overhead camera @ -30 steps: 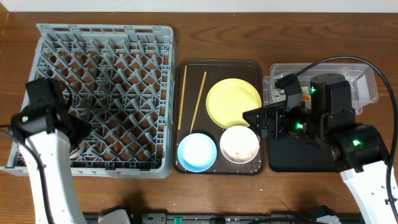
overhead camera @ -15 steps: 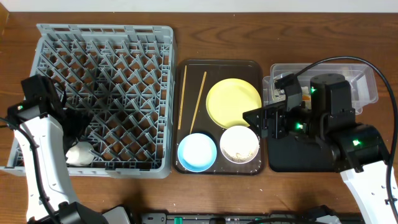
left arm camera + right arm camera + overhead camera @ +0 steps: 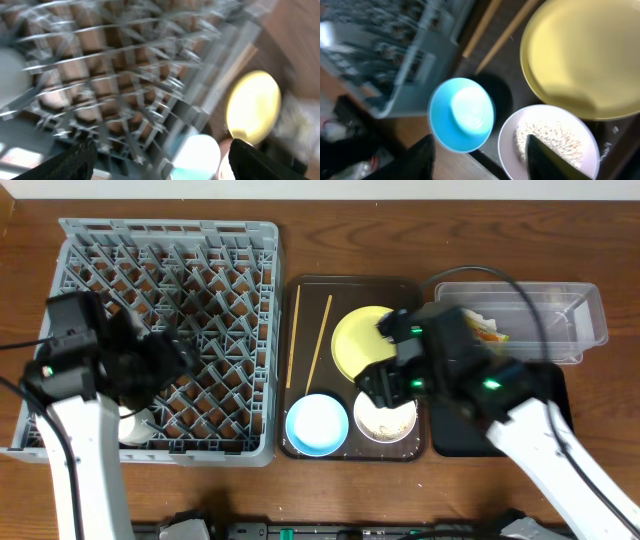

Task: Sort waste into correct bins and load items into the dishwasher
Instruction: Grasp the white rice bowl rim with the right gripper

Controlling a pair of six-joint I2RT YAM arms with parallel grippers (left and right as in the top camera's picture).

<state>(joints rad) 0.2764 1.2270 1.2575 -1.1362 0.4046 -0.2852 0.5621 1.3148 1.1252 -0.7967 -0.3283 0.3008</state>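
Note:
The grey dish rack [image 3: 170, 240] fills the left. A small white cup [image 3: 135, 423] stands in its front-left corner. My left gripper [image 3: 165, 360] hovers over the rack, open and empty; its blurred view [image 3: 162, 155] shows the rack [image 3: 125, 75]. My right gripper [image 3: 375, 385] is open and empty [image 3: 480, 150] well above the yellow plate's front edge and the white bowl of rice grains [image 3: 550, 145]. The yellow plate [image 3: 360, 345] and two chopsticks [image 3: 293, 335] lie on the brown tray [image 3: 350, 283]. The green-and-yellow wrapper [image 3: 487, 332] lies in the clear tub [image 3: 560, 305].
The black tray [image 3: 455, 442] lies at the front right, mostly hidden under my right arm. The blue bowl [image 3: 317, 423] and white bowl [image 3: 385, 420] sit side by side at the brown tray's front edge, close to the rack's right wall.
My right arm swung left from above the black tray to over the yellow plate's front edge and the white bowl. My left gripper moved right across the rack, leaving the white cup in the front-left corner.

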